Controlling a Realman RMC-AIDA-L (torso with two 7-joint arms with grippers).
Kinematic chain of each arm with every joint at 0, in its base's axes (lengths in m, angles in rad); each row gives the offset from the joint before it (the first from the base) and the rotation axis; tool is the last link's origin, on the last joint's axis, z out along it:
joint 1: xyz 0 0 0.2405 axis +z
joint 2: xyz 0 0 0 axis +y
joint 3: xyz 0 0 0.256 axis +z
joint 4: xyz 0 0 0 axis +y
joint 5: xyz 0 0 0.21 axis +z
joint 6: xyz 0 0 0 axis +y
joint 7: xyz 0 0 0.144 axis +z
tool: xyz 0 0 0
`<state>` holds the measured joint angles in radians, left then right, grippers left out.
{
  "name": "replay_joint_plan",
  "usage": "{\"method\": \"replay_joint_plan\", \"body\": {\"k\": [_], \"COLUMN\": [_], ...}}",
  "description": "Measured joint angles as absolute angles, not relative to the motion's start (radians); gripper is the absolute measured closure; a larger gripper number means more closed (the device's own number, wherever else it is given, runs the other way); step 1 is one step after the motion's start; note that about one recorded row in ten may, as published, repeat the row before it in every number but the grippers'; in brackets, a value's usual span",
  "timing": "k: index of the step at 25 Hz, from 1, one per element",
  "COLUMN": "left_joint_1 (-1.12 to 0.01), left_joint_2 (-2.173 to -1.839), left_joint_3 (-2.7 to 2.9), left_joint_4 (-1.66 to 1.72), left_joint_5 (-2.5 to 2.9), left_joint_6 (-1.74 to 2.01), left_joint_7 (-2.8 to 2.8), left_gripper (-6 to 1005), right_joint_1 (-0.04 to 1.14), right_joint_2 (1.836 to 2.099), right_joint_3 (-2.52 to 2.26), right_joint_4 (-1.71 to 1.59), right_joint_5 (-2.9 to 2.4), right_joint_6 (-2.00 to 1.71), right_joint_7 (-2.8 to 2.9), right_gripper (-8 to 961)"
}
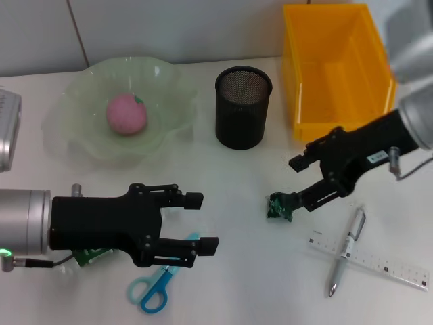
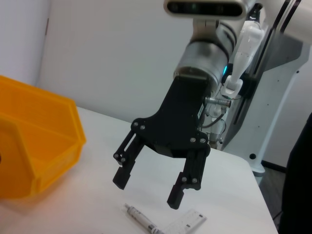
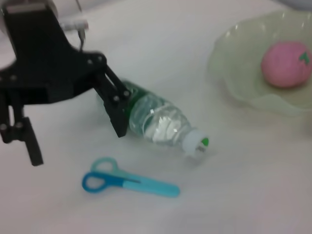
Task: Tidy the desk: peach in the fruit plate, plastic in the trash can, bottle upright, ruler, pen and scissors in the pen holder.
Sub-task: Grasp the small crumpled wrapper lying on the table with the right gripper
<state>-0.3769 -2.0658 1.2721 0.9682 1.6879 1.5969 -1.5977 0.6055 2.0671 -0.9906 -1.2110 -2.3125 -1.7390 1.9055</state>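
Note:
The pink peach [image 1: 126,114] lies in the pale green fruit plate [image 1: 81,145]. Over the table's left front my left gripper [image 1: 203,223] hovers open, covering most of the lying bottle [image 3: 156,119], which rests beside one finger. Blue scissors [image 1: 155,288] lie just in front of it. My right gripper [image 1: 295,183] is open, its lower finger hanging above the crumpled green plastic [image 1: 279,206]. To the right, a silver pen [image 1: 346,250] lies across the clear ruler [image 1: 379,265]. At the back stand the black mesh pen holder [image 1: 243,107] and the yellow trash can [image 1: 335,68].
A grey device [image 1: 7,128] sits at the left table edge. In the left wrist view, the right gripper [image 2: 148,187] hangs above the pen [image 2: 141,220] and ruler [image 2: 187,224], with the yellow bin [image 2: 34,146] beside them.

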Motion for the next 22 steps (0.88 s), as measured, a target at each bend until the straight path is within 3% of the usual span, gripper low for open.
{"method": "replay_joint_plan", "body": {"k": [9,22], "left_joint_1": [-0.351,-0.346], "left_joint_2": [-2.06,-2.051], "left_joint_3": [1.258,1.248], "left_joint_4": [0.929,0.937], "left_joint_5": [1.689,1.69], "left_joint_6": [1.584,1.591], "left_joint_7": [-1.547,-1.551], "left_gripper": [189,188], "right_joint_1": [0.736,0.75], "right_joint_2": [2.078,2.08], "right_joint_3": [-1.255,-1.428], "right_joint_4": [-1.212,-1.095], "right_joint_5": [-2.522,-2.554], "right_joint_6": [-1.633,-1.477], "right_joint_7": [2.084,2.116], "right_gripper": [183,184]}}
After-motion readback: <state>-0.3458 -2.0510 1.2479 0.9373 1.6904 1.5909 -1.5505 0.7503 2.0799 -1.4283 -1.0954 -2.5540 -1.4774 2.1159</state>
